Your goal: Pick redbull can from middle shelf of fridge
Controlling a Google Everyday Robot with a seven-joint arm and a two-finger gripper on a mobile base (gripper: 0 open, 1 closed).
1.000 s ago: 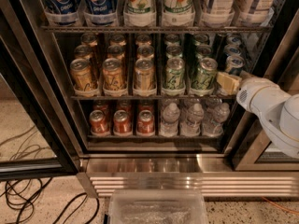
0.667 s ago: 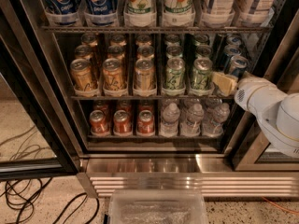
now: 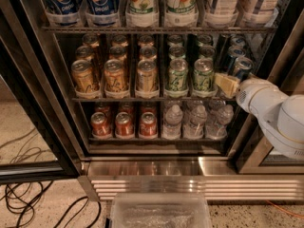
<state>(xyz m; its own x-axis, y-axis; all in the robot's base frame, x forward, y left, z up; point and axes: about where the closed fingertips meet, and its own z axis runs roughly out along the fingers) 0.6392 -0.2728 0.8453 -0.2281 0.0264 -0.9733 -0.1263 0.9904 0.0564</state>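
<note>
The fridge (image 3: pixel 28 103) stands open, with its black door frame at the left. The middle shelf (image 3: pixel 142 98) holds lanes of gold cans (image 3: pixel 115 75), green-and-silver cans (image 3: pixel 177 75) and, in the rightmost lane, slim blue-silver redbull cans. The front redbull can (image 3: pixel 242 67) stands upright at the shelf's right end, with another behind it (image 3: pixel 232 55). My gripper (image 3: pixel 227 84), pale yellow at the tip of a white arm (image 3: pixel 278 115), reaches in from the right. It sits at the shelf front, just left of and below the front redbull can, beside the right green can (image 3: pixel 203 75).
Large Pepsi and 7up bottles (image 3: pixel 141 4) fill the rack above. Red cans (image 3: pixel 124 124) and water bottles (image 3: pixel 195 120) fill the rack below. A steel louvred base (image 3: pixel 156 182) lies under the door opening. A clear plastic bin (image 3: pixel 159 212) and black cables (image 3: pixel 33 205) are on the floor.
The gripper has shifted slightly left along the middle shelf front, toward the right green can, then stayed about still. The right green can has moved slightly left and the front redbull can slightly right.
</note>
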